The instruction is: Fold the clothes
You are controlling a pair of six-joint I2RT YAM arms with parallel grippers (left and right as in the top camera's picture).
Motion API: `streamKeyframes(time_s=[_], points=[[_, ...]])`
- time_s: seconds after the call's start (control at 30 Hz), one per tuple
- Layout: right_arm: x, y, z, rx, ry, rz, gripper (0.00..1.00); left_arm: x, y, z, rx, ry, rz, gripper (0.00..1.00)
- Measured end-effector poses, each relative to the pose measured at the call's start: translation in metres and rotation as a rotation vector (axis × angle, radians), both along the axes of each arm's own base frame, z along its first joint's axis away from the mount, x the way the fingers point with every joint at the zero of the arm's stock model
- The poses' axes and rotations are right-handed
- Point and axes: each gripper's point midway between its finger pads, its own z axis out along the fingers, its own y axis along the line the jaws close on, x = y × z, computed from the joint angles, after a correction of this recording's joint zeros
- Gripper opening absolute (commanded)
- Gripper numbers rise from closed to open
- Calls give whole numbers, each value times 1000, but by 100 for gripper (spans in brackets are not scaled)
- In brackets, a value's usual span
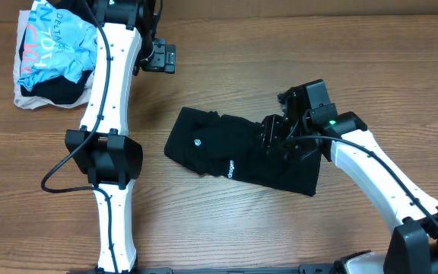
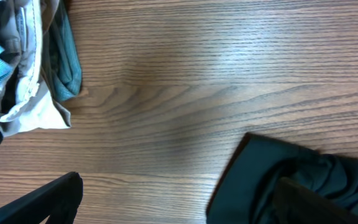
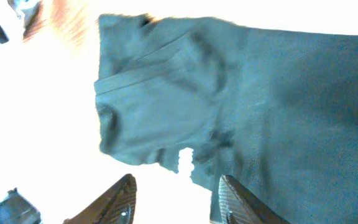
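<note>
1. Clothes: 1 plain black garment (image 1: pixel 238 152) of thin fabric. It lies mostly flat w/ some creases at mid-table, long side running upper left to lower right in the overhead view.
2. Prints on it: 2, both white. A small round logo (image 1: pixel 197 141) sits near its left end, and a short line of lettering (image 1: pixel 232 166) sits by the lower edge.
3. Arms: 2, white w/ black joints. The left arm (image 1: pixel 111 84) runs up the left side of the table; the right arm (image 1: pixel 371 171) comes in from the lower right.
4. Right gripper (image 3: pixel 176 190): over the garment's right half.
   - Its 2 dark fingers (image 3: pixel 114 202) stand a moderate gap apart w/ nothing pinched between them.
   - Only the cloth's edge and blown-out bright table show in the gap.
   - Can't tell whether the tips touch the fabric.
5. Left gripper (image 1: pixel 160 58): near the far edge of the table, right of the pile and well apart from the black garment.
   - In the wrist view its fingers are spread wide: 1 at lower left, the other a dark shape at lower right blending w/ the garment's corner.
   - Bare wood lies between them and nothing is held.
6. Pile: 1 heap at the far left corner, w/ at least 3 layers.
   - A light-blue top (image 1: pixel 55 42) w/ pink and white lettering is uppermost.
   - A beige garment (image 1: pixel 23 97) is at the bottom.
   - A dark layer (image 1: pixel 55 93) lies between them; can't tell if it is a separate item.
7. Surface: 1 brown wood-grain table (image 1: pixel 226 236).
</note>
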Motion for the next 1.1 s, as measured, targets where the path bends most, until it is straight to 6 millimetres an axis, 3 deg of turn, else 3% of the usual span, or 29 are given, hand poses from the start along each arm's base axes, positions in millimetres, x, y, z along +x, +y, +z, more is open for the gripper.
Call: streamKeyframes(time_s=[0.17, 0.47, 0.57, 0.73, 0.83, 1.0, 1.1], points=[[-4, -6, 12, 7, 41, 6, 49, -2, -5, -1, -26, 9, -7, 100], [2, -70, 15, -121, 96, -110, 57, -31, -28, -11, -149, 146, -151, 100], [3, -89, 13, -144, 105, -139, 60, -38, -36, -30, -189, 203, -197, 100], [0, -105, 9, -182, 120, -155, 64, -61, -41, -78, -228, 362, -224, 100], [-2, -112, 6, -219, 127, -158, 66, -70, -42, -92, -244, 413, -217, 100], [-3, -118, 4, -258, 130, -164, 70, -70, -48, -83, -262, 391, -228, 100], [-3, -122, 3, -280, 128, -170, 72, -75, -58, -49, -249, 315, -263, 100]])
